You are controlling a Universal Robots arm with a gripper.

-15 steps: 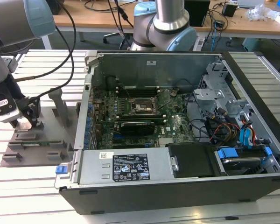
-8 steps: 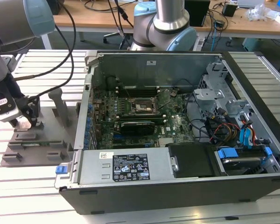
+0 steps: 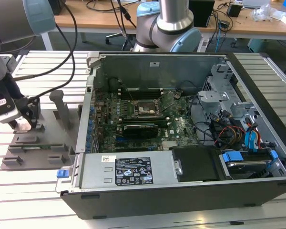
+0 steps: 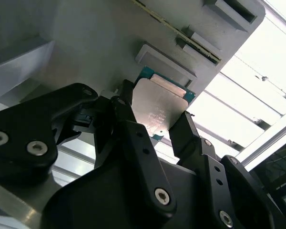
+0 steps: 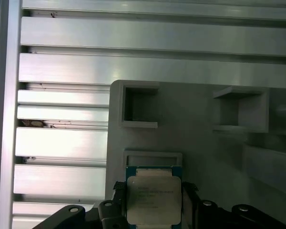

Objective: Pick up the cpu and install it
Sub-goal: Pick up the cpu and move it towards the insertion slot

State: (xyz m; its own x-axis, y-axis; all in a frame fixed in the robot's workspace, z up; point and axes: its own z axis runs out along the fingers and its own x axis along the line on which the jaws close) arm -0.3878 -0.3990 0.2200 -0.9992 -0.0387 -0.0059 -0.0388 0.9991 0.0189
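Observation:
The cpu [image 4: 158,107] is a flat square chip with a silver-grey top plate and a thin teal edge. My gripper [image 4: 155,123] is shut on it, with a black finger pressing on each of two opposite sides. In the first wrist view the cpu [image 5: 153,198] sits between the fingers of the gripper [image 5: 153,202], just over the grey holder tray [image 5: 200,124] beside a shallow recess. In the exterior view the gripper [image 3: 24,124] hangs over the holder tray [image 3: 35,149] at the exterior view's left. The motherboard socket [image 3: 145,109] lies inside the open computer case [image 3: 181,143].
The tray stands on a slatted aluminium table [image 3: 43,191], with upright grey posts [image 3: 62,107] rising from it. The case's metal side wall [image 3: 88,109] stands between tray and motherboard. Cables [image 3: 229,131] and drive bays fill the case's right part. A second arm's base [image 3: 169,26] is behind.

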